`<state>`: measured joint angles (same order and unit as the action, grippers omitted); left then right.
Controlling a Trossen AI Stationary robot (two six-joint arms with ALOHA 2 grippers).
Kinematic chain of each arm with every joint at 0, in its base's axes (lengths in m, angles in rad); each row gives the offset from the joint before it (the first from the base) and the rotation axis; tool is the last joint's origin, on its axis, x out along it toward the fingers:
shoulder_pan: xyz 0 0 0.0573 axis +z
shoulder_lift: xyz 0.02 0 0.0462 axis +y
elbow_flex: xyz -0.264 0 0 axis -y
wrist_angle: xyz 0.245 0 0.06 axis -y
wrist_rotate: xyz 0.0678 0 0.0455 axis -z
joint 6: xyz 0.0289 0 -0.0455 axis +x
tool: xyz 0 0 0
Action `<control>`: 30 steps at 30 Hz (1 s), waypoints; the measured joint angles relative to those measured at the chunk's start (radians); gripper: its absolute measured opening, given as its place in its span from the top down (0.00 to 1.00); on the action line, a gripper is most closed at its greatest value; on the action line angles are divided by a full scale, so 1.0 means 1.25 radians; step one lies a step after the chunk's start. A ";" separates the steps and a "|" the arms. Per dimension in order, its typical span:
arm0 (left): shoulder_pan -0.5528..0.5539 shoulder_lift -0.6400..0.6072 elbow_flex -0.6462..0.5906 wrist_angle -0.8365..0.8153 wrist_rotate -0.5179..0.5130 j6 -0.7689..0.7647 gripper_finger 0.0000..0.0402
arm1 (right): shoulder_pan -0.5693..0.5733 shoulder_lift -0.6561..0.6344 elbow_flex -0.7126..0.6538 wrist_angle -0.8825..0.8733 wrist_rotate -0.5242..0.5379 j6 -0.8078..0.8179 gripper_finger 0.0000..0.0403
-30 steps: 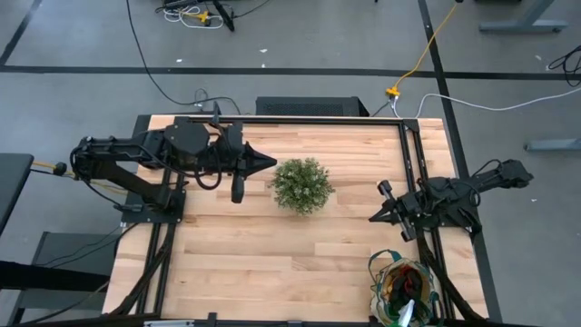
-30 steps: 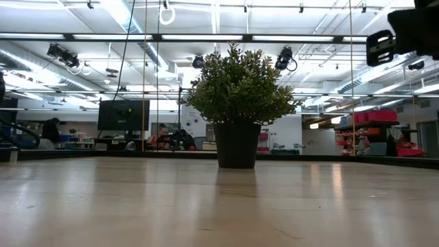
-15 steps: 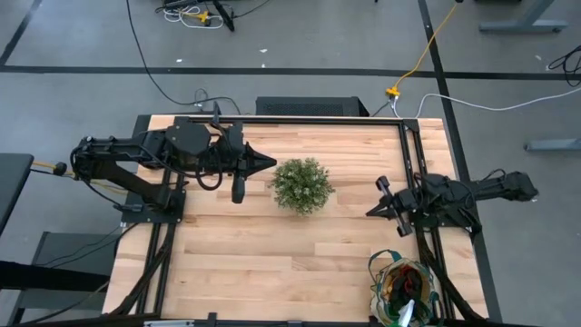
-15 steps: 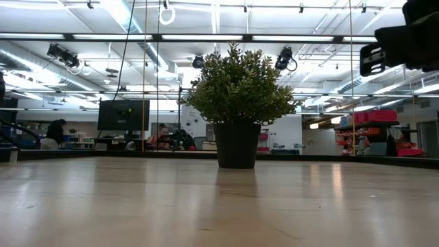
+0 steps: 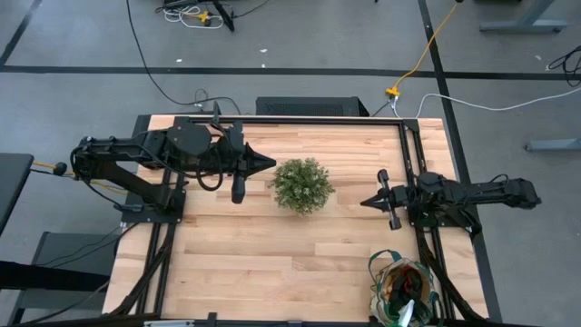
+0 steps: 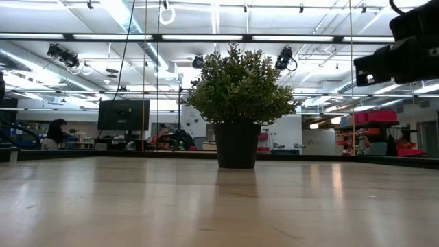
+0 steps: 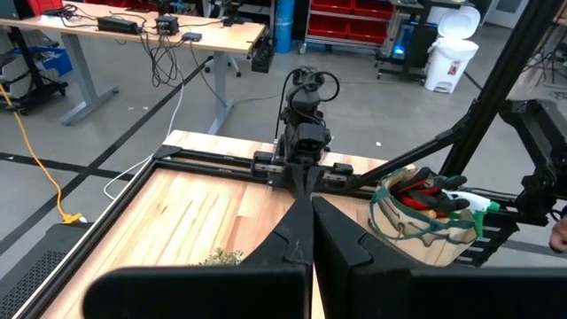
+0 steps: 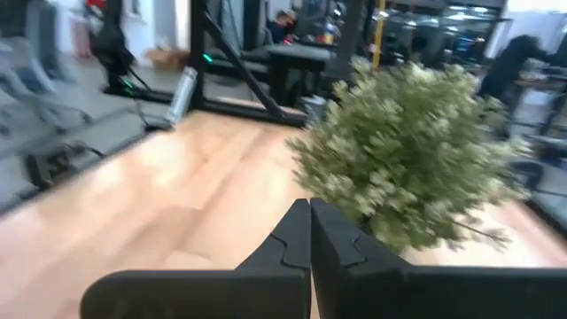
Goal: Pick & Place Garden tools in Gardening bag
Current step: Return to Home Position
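Lower right of the overhead frame: the gardening bag (image 5: 372, 283) sits at the corner of the counter (image 5: 245, 259), mouth up. Garden tools (image 5: 405, 289) are bunched inside it. Red and green pieces show among them, with a white part at the bag's near edge. From the left wrist camera the same bag shows at right of frame, red-handled pieces poking over its rim.

Centre of the overhead frame: the plant (image 5: 301, 185), round and bushy, stands alone on bare wood. The low view shows it upright in a dark pot (image 6: 236, 145).

Left of the plant: the left hand (image 5: 270, 163) hangs over the counter, pointing toward the plant and just short of it. Its fingers are pressed together and hold nothing.

Right of the plant: the right hand (image 5: 366, 201) points toward the plant from the counter's right edge, farther from it than the left hand. Its fingers are pressed together too and hold nothing. It sits above the bag in the frame, apart from it. Its wrist camera looks straight at the plant.
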<state>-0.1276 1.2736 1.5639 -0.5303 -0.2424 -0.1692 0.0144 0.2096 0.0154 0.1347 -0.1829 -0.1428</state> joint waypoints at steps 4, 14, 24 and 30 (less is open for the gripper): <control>0.000 0.000 0.000 -0.003 0.000 0.007 0.99 | 0.000 0.000 0.000 -0.019 0.049 -0.059 1.00; 0.000 0.000 0.000 -0.006 -0.014 0.027 0.99 | 0.000 0.000 0.000 -0.072 0.124 -0.082 1.00; 0.000 0.000 0.000 -0.005 -0.016 0.028 0.99 | 0.000 0.000 0.000 -0.093 0.141 -0.091 1.00; 0.000 0.000 0.000 -0.004 -0.016 0.046 0.99 | 0.000 0.000 0.000 -0.098 0.136 0.002 0.99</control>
<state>-0.1276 1.2736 1.5635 -0.5354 -0.2630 -0.1113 0.0143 0.2100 0.0158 0.0116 -0.0126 -0.1408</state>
